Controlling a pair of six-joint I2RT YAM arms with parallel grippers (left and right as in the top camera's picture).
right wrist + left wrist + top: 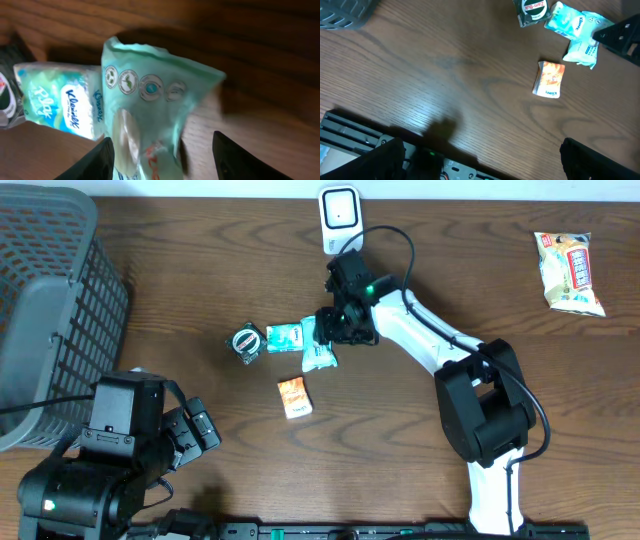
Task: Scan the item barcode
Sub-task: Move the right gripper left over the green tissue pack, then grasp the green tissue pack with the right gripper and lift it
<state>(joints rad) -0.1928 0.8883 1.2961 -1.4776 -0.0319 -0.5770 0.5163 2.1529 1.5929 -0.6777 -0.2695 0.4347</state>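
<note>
Dark wood-grain table [200, 270]. Carries a grey mesh basket [40, 300] at the left edge, a white scanner [340, 215] at the far edge and a snack packet [570, 272] far right. Mid-table: square box [247, 341] just beside a teal tissue pack [285, 337], second teal pack [320, 357] against that one, orange sachet [294, 397] lying apart, nearer the front.

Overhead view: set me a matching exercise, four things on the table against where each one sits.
Things:
1. grey basket
2. white scanner
3. snack bag
4. orange sachet

Places:
A. far right corner
B. far edge, middle
C. far left corner
D. mid-table, just on the robot's side of the tissue packs

Pairs: 1-C, 2-B, 3-A, 4-D
</note>
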